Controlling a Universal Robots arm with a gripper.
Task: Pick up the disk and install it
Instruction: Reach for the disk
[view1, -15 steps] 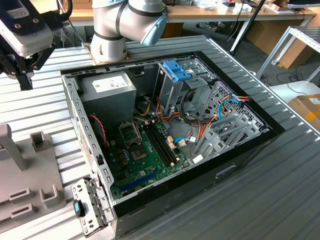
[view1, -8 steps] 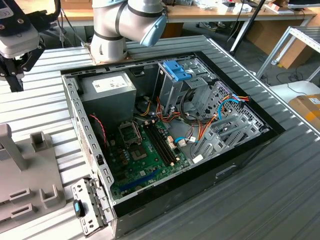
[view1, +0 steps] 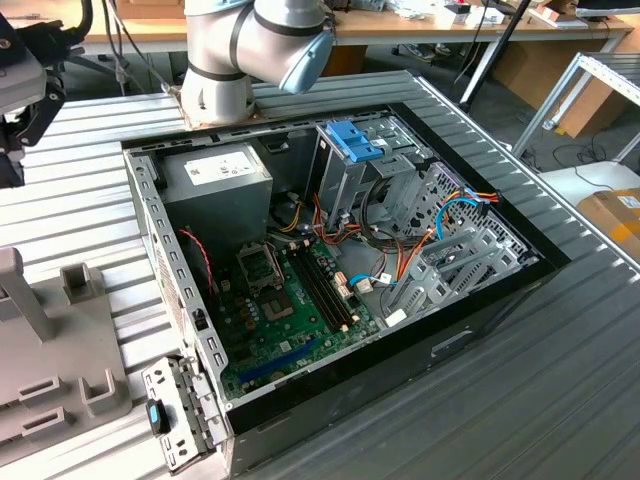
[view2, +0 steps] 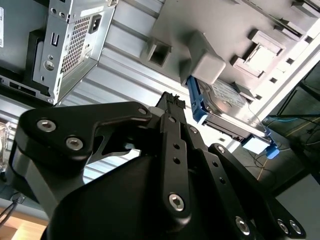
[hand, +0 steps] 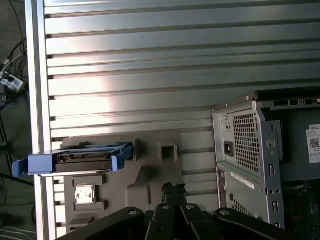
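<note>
Finds, in the exterior view, one open black computer case (view1: 470, 330) on the ribbed metal surface (view1: 560, 400), beside one grey moulded holder (view1: 60, 340). Meets, in the second wrist view, the black end effector (view2: 171, 98), pinched together and empty, near the flat blue-railed disk (view2: 225, 107) standing on edge in that holder. Catches, in the first wrist view, the disk's narrow side.

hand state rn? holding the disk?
Hand: looks closed, holding nothing. Disk sits on the grey fixture, apart from it.
</note>
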